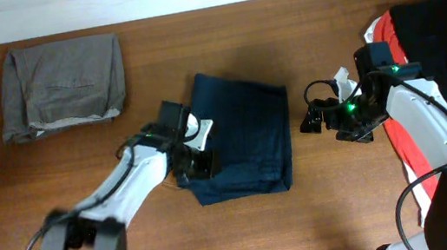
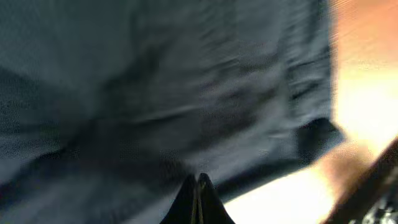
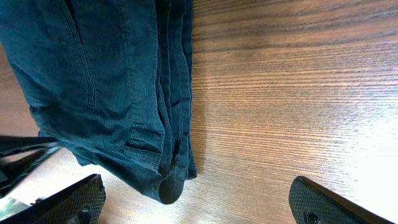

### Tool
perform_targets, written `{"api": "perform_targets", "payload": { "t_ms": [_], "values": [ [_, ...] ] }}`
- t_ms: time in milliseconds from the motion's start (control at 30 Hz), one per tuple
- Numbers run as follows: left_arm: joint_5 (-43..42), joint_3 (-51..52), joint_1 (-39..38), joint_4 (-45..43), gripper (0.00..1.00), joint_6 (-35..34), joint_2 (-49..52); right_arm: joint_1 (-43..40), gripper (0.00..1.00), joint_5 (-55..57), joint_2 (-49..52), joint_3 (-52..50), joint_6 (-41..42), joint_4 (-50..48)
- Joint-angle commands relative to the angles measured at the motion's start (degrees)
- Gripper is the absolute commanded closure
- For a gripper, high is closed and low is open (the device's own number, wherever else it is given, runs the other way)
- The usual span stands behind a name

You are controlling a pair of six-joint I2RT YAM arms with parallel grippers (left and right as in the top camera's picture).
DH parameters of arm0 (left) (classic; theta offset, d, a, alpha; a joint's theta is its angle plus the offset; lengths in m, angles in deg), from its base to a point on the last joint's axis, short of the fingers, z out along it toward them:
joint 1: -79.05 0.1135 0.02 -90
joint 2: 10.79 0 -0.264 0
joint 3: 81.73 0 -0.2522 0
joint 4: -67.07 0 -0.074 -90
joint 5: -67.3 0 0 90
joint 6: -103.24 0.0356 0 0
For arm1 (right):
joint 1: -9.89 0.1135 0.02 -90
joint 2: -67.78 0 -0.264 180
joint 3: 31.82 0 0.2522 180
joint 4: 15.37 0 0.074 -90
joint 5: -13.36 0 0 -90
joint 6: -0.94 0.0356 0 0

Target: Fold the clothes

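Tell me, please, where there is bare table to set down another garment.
Free: the table between the grey garment and the navy garment, and the front strip below the navy one. Crowded: the right side, with the clothes pile and right claw.

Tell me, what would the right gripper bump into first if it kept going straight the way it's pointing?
Probably the bare table: the open right gripper points mostly down at it, beside the folded dark blue garment. Depth is unclear.
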Motion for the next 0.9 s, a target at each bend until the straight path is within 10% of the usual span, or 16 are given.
{"api": "perform_targets", "payload": {
  "t_ms": [0,400,867],
  "values": [
    [0.8,1.7,0.1,-1.5,0.99,-0.5,7.7,-0.4,0.02,0.7,-0.5,0.5,-0.3,0.0],
    [3.6,-7.2,0.0,17.9,0.99,-0.5,-12.1,-0.4,0.02,0.7,-0.5,0.5,-0.4,0.0],
    [7.6,13.9,-5.7,-0.4,0.98,-15.0,-11.1,-0.4,0.02,0.7,-0.5,0.5,-0.3,0.0]
  ]
}}
